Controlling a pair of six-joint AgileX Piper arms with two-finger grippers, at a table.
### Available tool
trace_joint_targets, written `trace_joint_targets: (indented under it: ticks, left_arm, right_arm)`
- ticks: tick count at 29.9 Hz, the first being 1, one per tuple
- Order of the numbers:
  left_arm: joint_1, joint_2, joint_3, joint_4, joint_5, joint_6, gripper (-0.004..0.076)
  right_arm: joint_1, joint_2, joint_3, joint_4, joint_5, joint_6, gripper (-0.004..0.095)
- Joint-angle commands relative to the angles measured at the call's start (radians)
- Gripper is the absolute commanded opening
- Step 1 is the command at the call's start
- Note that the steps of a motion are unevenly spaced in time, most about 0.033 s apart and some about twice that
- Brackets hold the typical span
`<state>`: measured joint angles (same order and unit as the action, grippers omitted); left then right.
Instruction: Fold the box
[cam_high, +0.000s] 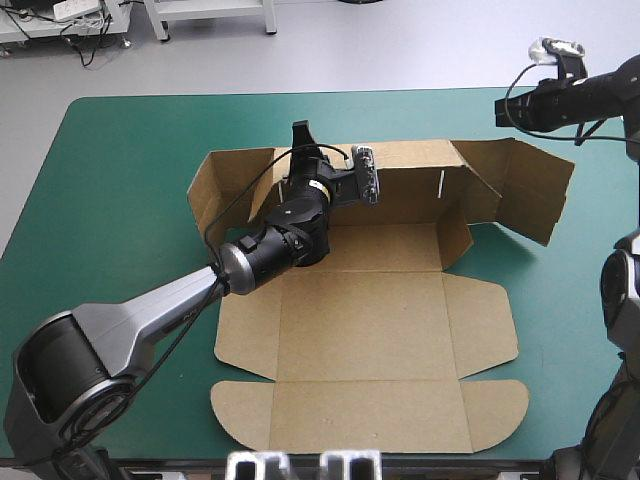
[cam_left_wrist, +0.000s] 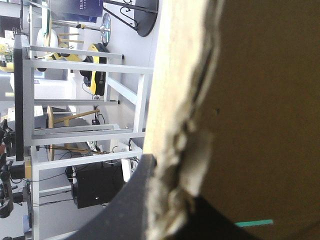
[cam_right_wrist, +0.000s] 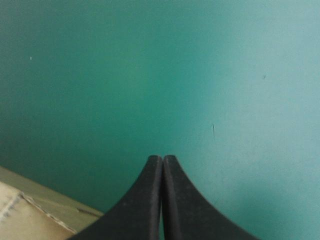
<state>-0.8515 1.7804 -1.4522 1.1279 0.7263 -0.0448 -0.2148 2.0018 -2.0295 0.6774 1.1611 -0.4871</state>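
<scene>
The box (cam_high: 360, 340) is plain brown board all over, and its cut edge (cam_left_wrist: 180, 75) shows paler, a cream-buff, in the left wrist view. The bench cover (cam_high: 120, 180) is one even teal-green. The right jaws' fingers (cam_right_wrist: 150, 200) are matt black, and the left arm (cam_high: 290, 235) is black at the wrist, then grey-silver lower down.

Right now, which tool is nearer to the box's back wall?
Left. The left tool grips the back wall; the right tool hangs shut over the teal-green cover beside the box.
</scene>
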Motion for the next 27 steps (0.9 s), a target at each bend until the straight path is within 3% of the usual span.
trace_joint_targets:
  ticks: [1,7,14,17,27]
  left_arm:
    - [-0.006,-0.033,-0.016,-0.040,0.027,-0.015,-0.0010]
    - [-0.006,-0.033,-0.016,-0.040,0.031,-0.015,-0.0010]
    - [-0.006,-0.033,-0.016,-0.040,0.024,-0.015,-0.0010]
    - [-0.006,-0.033,-0.016,-0.040,0.019,-0.015,-0.0010]
    - [-0.006,-0.033,-0.016,-0.040,0.017,-0.015,-0.0010]
  right_arm:
    - [-0.003,-0.022,-0.035,0.002,0.098,-0.038,-0.0019]
    - [0.000,-0.047,0.047,0.000,0.096,-0.041,-0.0024]
    - [-0.002,-0.120,0.199,0.018,0.096,-0.151,-0.0024]
    - [-0.002,-0.154,0.303,0.089,0.096,-0.255,-0.0024]
    - [-0.090,-0.294,0.714,0.481,0.056,-0.694,-0.0024]
